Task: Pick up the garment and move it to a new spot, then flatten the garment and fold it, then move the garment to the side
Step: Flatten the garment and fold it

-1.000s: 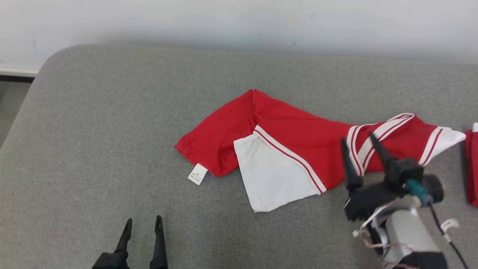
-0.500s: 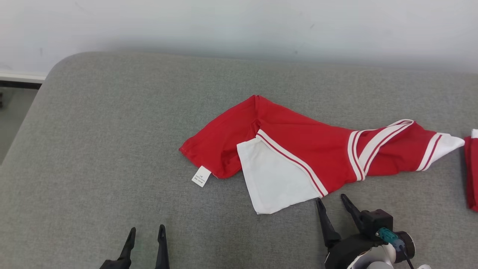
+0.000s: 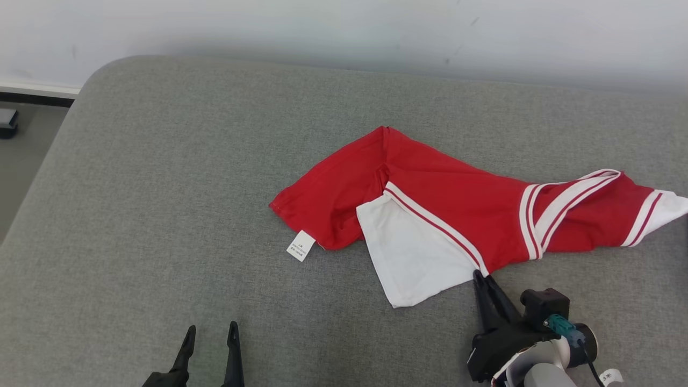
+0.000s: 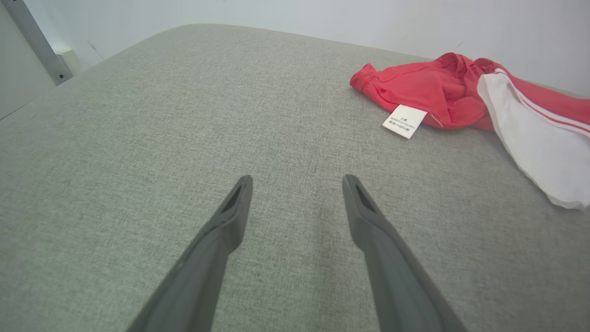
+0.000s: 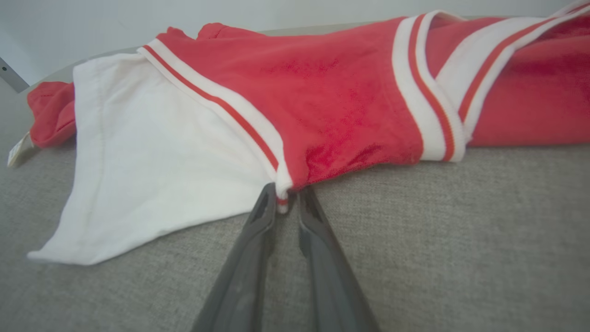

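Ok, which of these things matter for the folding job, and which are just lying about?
Job:
garment, its edge pinched by the right gripper
left gripper, open
grey cushion underneath

Lying about:
dark object on the floor
white wall

count by kind, all views:
- red and white soft-cloth garment (image 3: 446, 199): 1
- plain white cloth panels (image 3: 419, 252) on that garment, as seen from the head view: 2, one large and one small
- small white rectangular printed label (image 3: 300, 246): 1
- black two-fingered pincers: 2, i.e. left pincer (image 3: 211, 326) and right pincer (image 3: 480, 277)
- long dark tapered fingers (image 4: 230, 216): 4, two per pincer
- grey woven-fabric padded surface (image 3: 161, 188): 1
- small dark grey block (image 3: 8, 122) on the floor: 1
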`<state>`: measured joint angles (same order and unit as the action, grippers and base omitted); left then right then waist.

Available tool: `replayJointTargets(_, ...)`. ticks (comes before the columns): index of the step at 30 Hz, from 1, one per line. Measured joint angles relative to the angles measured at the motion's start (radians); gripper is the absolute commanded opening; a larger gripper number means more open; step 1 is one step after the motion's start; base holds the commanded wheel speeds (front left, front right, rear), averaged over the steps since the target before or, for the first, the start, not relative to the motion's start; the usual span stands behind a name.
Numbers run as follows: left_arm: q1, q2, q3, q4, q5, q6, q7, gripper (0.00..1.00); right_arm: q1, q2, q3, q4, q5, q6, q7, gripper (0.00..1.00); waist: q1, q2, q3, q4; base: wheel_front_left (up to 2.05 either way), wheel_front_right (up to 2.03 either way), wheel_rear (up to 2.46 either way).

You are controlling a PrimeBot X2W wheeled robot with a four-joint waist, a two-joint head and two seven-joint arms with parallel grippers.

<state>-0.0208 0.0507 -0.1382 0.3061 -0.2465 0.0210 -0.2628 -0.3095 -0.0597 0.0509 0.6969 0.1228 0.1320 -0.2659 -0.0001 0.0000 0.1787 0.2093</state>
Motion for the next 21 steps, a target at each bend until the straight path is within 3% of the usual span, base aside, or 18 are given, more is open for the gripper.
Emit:
replayJointTargets(6,0.003,0.0,0.009,0.007,0.0,-0.001,0.0,1.0,0.037,-0.004,-0.029,-0.026,0.001,0.0,0.001,0.0,0.0001,0.0,-0.017,-0.023,0.0,0.0,0.0)
replayJointTargets(20,0.033,0.0,0.018,0.02,-0.002,-0.012,0.0,1.0,0.164,-0.129,-0.069,-0.075,0.053,0.0,0.002,0.0,0.0,0.0,-0.091,-0.141,0.0,0.0,0.0)
replayJointTargets(21,0.033,0.0,0.018,0.02,-0.002,-0.012,0.0,1.0,0.156,-0.134,-0.069,-0.08,0.052,0.0,0.002,0.11,0.0,0.0,-0.093,-0.149,0.0,0.0,0.0)
